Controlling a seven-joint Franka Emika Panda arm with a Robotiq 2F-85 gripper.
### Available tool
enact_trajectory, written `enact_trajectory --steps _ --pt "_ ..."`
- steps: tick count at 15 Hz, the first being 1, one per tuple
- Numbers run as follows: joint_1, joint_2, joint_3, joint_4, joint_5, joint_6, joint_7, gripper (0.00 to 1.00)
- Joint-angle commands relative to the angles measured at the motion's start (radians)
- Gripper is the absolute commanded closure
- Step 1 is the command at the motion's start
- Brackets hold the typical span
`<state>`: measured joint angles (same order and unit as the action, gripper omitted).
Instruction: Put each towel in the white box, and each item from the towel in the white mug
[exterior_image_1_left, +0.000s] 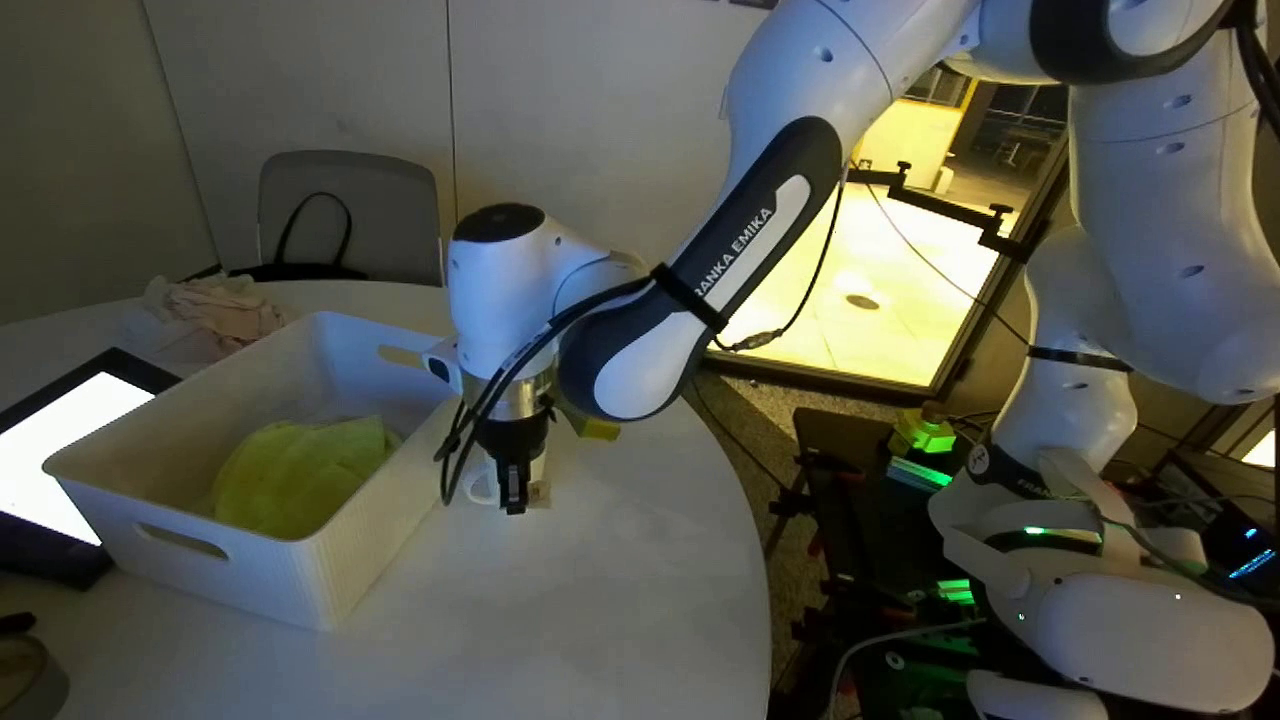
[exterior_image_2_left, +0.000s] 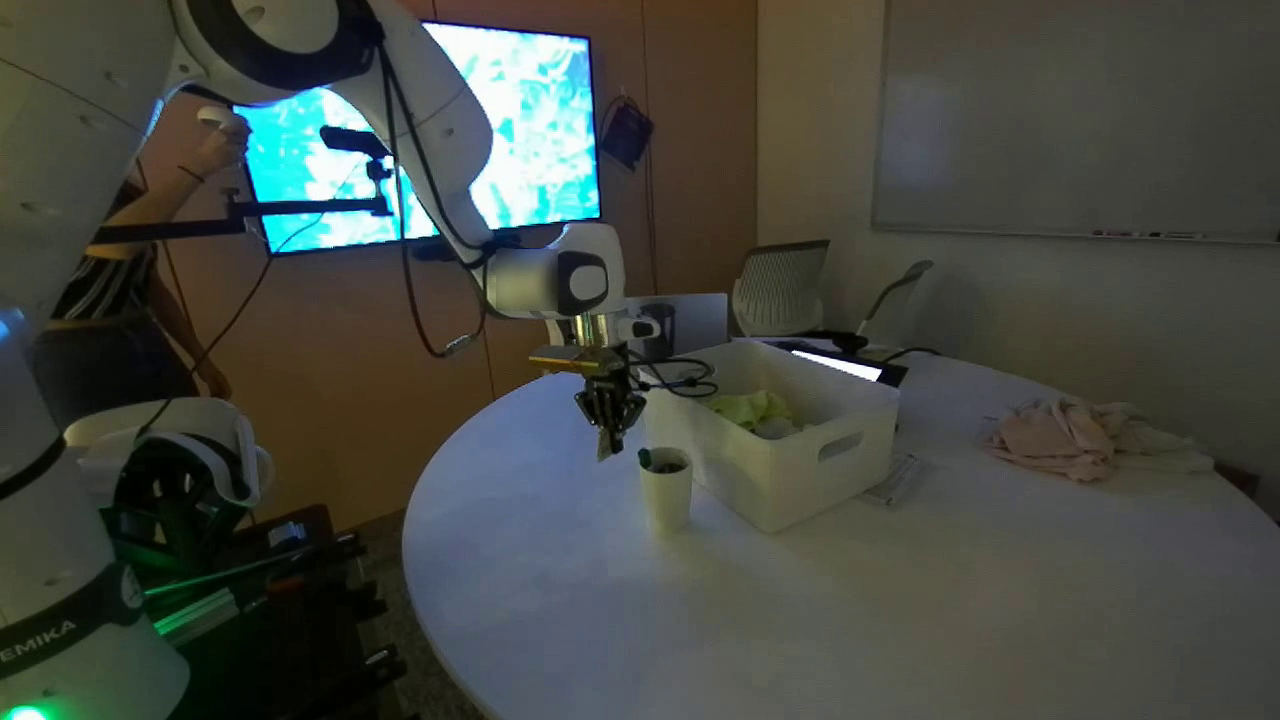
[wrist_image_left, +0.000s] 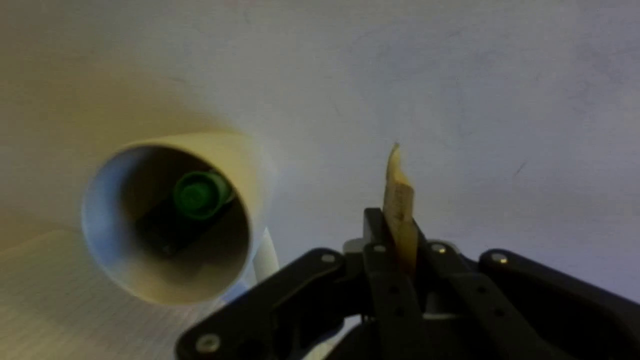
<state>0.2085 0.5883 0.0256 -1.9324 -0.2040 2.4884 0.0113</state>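
A white box (exterior_image_1_left: 270, 575) sits on the round white table (exterior_image_1_left: 620, 610), and a rumpled yellow-green towel (exterior_image_1_left: 305, 475) lies inside it. Just outside one long side of the box stands a white mug (exterior_image_2_left: 667, 503), upright; whether the two touch I cannot tell. The wrist view looks down into the mug: a green-topped item (wrist_image_left: 198, 194) leans at its inner wall, next to a dark shape (wrist_image_left: 167, 232) too shadowed to name. On that same side of the box the gripper (exterior_image_2_left: 611, 430) points down near the mug, off to one side of its mouth. Its fingers (wrist_image_left: 374, 235) are drawn almost fully together, with just a thin tan packet (wrist_image_left: 400, 200) pinched between them (it looks like folded paper, though the wrist view catches it edge-on), and the packet's end pokes out past the fingertips. Along the opposite long side of the box, near it, is a black-framed screen (exterior_image_1_left: 60, 460), lit white. On the screen's side too, but past a corner of the box and well apart from it, a crumpled pink towel (exterior_image_2_left: 1060, 440) lies with a pale cloth (exterior_image_2_left: 1150, 442) bunched against it, both on the table. In an exterior view a grey chair (exterior_image_1_left: 400, 220) stands beyond the box, past the table's edge.
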Motion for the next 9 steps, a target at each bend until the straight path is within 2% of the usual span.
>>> enact_trajectory --steps 1,9 --pt "0.015 -0.078 -0.029 -0.037 -0.042 -0.007 0.054 0.91" --pt "0.018 -0.111 -0.100 -0.033 -0.196 -0.001 0.118 0.93"
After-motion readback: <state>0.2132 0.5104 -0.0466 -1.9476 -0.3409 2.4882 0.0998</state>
